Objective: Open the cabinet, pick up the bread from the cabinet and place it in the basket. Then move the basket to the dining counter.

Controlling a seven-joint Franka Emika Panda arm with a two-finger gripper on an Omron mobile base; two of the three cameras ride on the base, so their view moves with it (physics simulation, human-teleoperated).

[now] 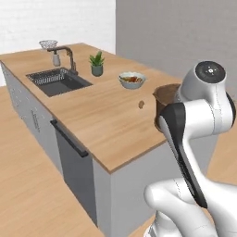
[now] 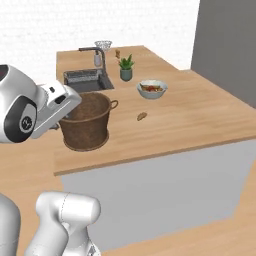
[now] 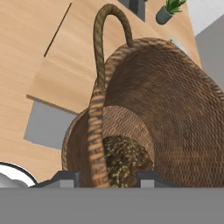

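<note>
The brown woven basket (image 2: 87, 125) is held above the light-wood dining counter (image 2: 200, 120), near its front left corner. In the left base view my arm partly covers the basket (image 1: 164, 98). My gripper (image 3: 107, 177) is shut on the basket's rim (image 3: 97, 131) beside a loop handle, one finger inside and one outside. The bread (image 3: 124, 159), a dark speckled loaf, lies on the basket's bottom. The cabinet is out of view.
On the counter are a pale bowl of food (image 2: 152, 89), a small potted plant (image 2: 126, 67), a little brown item (image 2: 142, 116) and the inset dark sink (image 2: 87, 80) with its faucet (image 2: 100, 57). Bare wood lies right of the basket. A dark dishwasher front (image 1: 74, 162) sits below.
</note>
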